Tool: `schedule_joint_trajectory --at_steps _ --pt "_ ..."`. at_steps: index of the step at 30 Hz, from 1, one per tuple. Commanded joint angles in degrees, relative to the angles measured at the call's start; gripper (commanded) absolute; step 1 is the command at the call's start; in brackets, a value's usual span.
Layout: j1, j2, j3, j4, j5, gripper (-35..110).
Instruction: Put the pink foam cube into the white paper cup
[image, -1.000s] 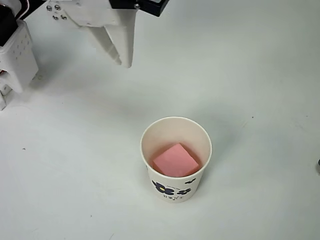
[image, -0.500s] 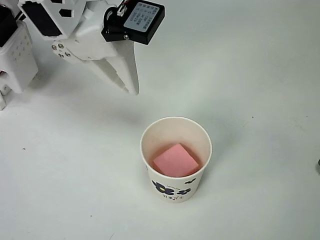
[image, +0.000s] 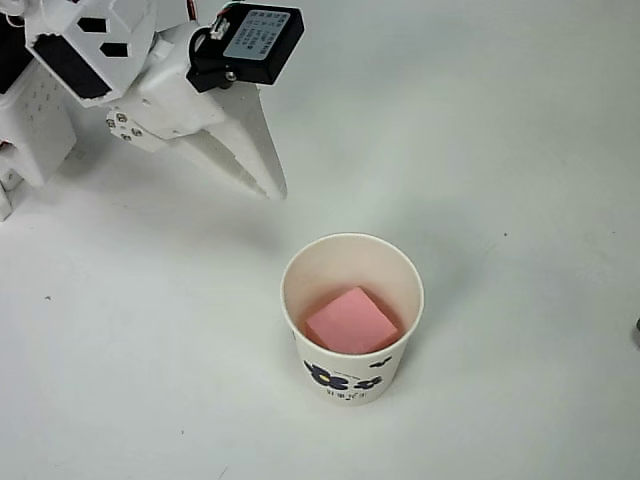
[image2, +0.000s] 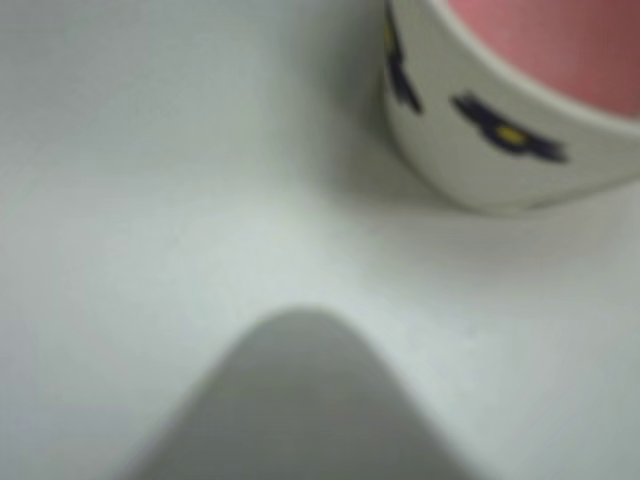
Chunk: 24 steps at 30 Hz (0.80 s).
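The cube sits down inside the cup, lying on the cup's floor with one corner turned toward the top of the overhead view, pink top face plainly showing. The cup stands upright on the white table, a little below the middle of the overhead view.

And the gripper is off up to the upper left, well apart from the cup, nothing between its fingers. The two white fingers lie tight together and taper to a single point that aims down-right toward the cup's rim, so it reads as closed and empty. That tip stops short of the cup, with bare table between them.

Over to the wrist view: a blurred grey finger rises from the bottom edge, and the cup fills the top right corner, with the cube's pink glowing above the rim. All soft, out of focus.

Now the writing. On the cup's side, low down, dark navy flower prints with yellow centres, and under them in the overhead view a small line of dark characters, too tiny to read. On the arm, a black box carries a pale label with several lines of print, again too small to make out.
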Motion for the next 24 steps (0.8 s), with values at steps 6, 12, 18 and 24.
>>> schedule_joint_trajectory --at_steps 6,12,18,24 --pt "0.53 12.92 8.00 -1.67 0.79 0" --pt "0.53 19.42 12.83 -1.67 1.23 0" --pt "0.53 26.89 17.40 -1.85 0.62 0" --pt "0.62 36.83 22.06 -1.58 0.35 0"
